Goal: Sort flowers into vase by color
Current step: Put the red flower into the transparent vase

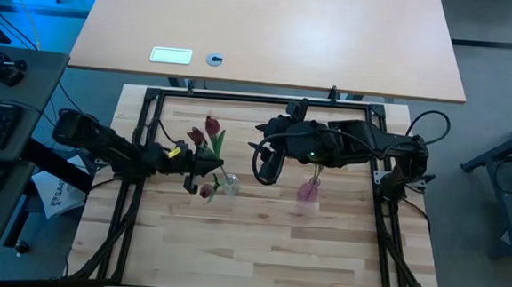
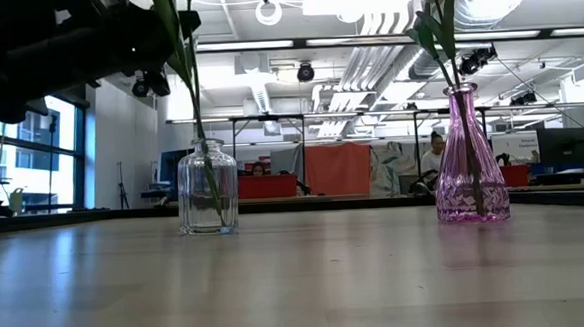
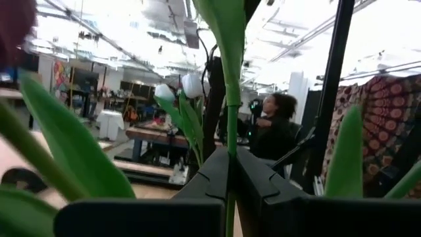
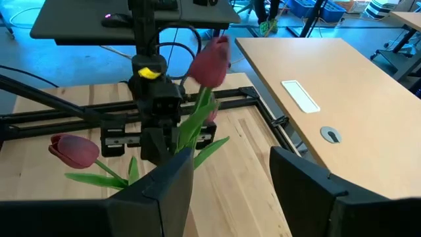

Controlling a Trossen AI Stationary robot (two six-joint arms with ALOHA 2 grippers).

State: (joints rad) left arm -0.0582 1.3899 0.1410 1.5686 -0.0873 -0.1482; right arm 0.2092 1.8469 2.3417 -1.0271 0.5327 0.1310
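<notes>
Looks pretty far along imo. The pink ribbed glass vase (image 2: 469, 159) already has the white-headed tulips (image 3: 183, 85) standing in it, so the white side seems done. The clear round glass jar (image 2: 207, 187) has green stems in it too, and the left gripper (image 3: 231, 172) sits right above its mouth, fingers pinched tight on a thin green stem (image 3: 231, 125) that runs down between them, so that dark red tulip (image 4: 209, 62) is prob mid-insertion or just seated, not let go yet. From the high view I count maybe three dark red heads bunched round that gripper, one (image 1: 211, 125) on the far side of it, one (image 1: 197, 137) just beside, and one (image 1: 206, 192) on the near side by the jar, but it's small so can't swear to the count or which are fully in. Right gripper (image 4: 231, 178) hovers w/ fingers about half open and nothing between them, up by the pink vase and facing the left arm, just waiting. No loose flowers on the light wooden tabletop (image 1: 259, 242) afaict, so what's left is basically releasing this last red one and backing off.
</notes>
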